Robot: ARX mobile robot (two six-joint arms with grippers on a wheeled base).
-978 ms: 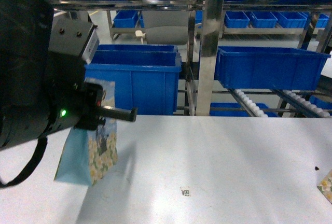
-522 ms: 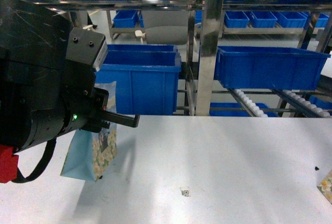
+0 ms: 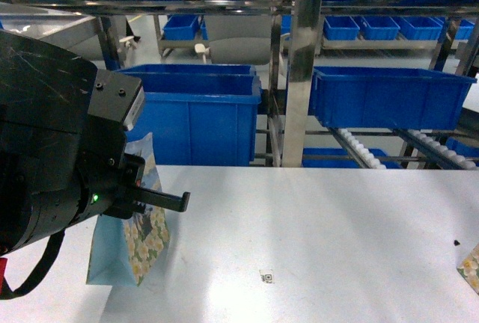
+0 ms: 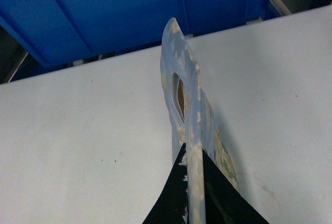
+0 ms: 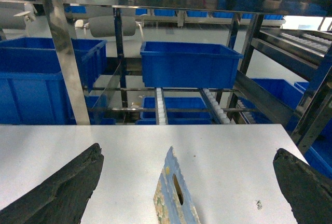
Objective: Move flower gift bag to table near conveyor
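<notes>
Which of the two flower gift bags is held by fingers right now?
The bag on the left, pinched at its top edge by the left gripper. The other bag stands free on the table, between the right gripper's open fingers.

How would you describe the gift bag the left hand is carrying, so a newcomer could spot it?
Start at the white table before the conveyor. At its left end, the left hand pinches a pale blue flower gift bag, unlike the solid blue bins behind.

Warehouse/logistics floor: steel-framed conveyor [image 3: 438,151] lanes with white rollers, rows of blue plastic bins [image 3: 389,95] (more behind), white table [image 3: 322,233] in front.
</notes>
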